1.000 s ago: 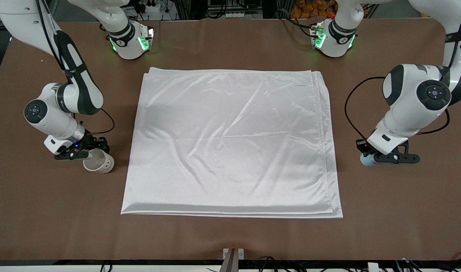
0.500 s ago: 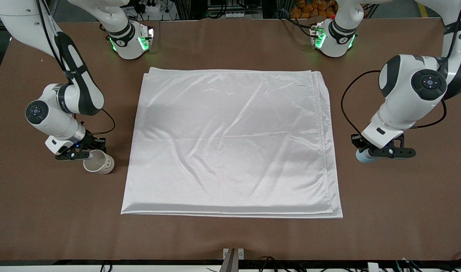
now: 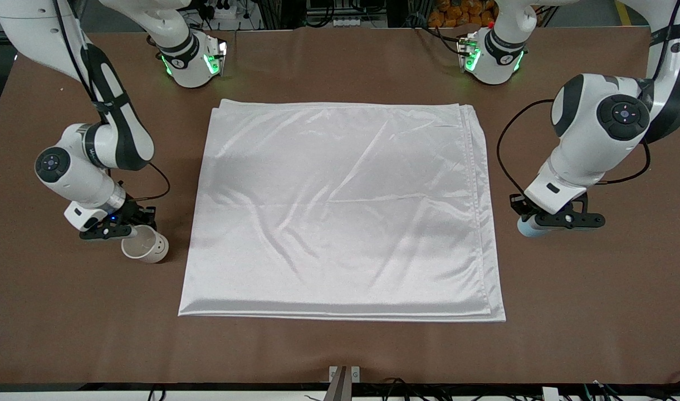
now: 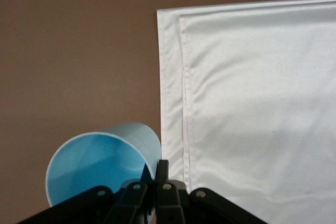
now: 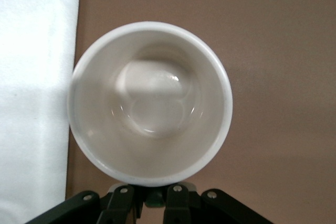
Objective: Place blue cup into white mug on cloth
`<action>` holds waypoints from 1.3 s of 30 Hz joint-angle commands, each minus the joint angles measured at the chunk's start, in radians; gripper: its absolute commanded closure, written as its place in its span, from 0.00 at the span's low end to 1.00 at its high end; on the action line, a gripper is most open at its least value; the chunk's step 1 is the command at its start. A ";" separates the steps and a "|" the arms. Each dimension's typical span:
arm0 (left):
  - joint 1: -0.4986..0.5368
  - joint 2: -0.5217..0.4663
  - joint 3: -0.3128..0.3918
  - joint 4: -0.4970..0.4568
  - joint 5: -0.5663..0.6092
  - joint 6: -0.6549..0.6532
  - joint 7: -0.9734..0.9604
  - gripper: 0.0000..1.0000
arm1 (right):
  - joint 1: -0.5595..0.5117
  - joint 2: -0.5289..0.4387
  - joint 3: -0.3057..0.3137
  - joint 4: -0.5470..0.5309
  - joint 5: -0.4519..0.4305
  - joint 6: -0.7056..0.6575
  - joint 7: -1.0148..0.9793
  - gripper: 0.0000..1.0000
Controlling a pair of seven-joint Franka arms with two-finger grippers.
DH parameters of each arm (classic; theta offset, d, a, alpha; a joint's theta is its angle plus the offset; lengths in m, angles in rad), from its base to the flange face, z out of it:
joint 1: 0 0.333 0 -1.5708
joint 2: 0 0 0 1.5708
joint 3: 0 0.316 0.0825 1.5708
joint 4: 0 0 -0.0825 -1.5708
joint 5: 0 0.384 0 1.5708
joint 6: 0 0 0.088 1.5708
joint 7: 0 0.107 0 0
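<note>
The small light-blue cup (image 3: 528, 228) sits pinched in my left gripper (image 3: 542, 221) beside the big shiny white cloth (image 3: 340, 209); my right gripper (image 3: 118, 229) pinches the cream mug (image 3: 146, 248), which I should set down first.

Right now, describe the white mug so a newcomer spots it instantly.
Find the big white cloth mid-table. Just off its edge toward the right arm's end, the right gripper is shut on the white mug: cream, round, dark dots on its side, unlike the blue cup.

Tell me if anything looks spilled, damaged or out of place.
Nothing stands out. The white mug in the right hand and the blue cup in the left hand look empty and intact; the cloth is only lightly wrinkled.
</note>
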State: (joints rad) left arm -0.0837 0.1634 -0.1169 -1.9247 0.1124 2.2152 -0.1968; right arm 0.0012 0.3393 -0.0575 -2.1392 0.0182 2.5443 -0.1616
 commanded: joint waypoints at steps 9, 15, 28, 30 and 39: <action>0.005 -0.016 -0.006 -0.001 0.032 -0.023 -0.027 1.00 | 0.031 -0.028 0.001 0.219 0.009 -0.332 0.033 1.00; 0.010 -0.016 -0.006 0.006 0.032 -0.023 -0.029 1.00 | 0.072 -0.028 0.001 0.262 0.009 -0.380 0.076 1.00; 0.010 -0.016 -0.006 0.006 0.033 -0.023 -0.030 1.00 | 0.223 -0.025 0.001 0.340 0.011 -0.435 0.206 1.00; 0.009 -0.015 -0.006 0.006 0.033 -0.023 -0.030 1.00 | 0.247 -0.023 0.001 0.344 0.011 -0.435 0.238 1.00; 0.012 -0.013 -0.006 0.006 0.033 -0.023 -0.030 1.00 | 0.375 -0.011 -0.001 0.348 0.077 -0.423 0.332 1.00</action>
State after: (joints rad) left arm -0.0779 0.1620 -0.1169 -1.9222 0.1132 2.2104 -0.1969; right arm 0.3127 0.3164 -0.0511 -1.8131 0.0454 2.1284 0.1091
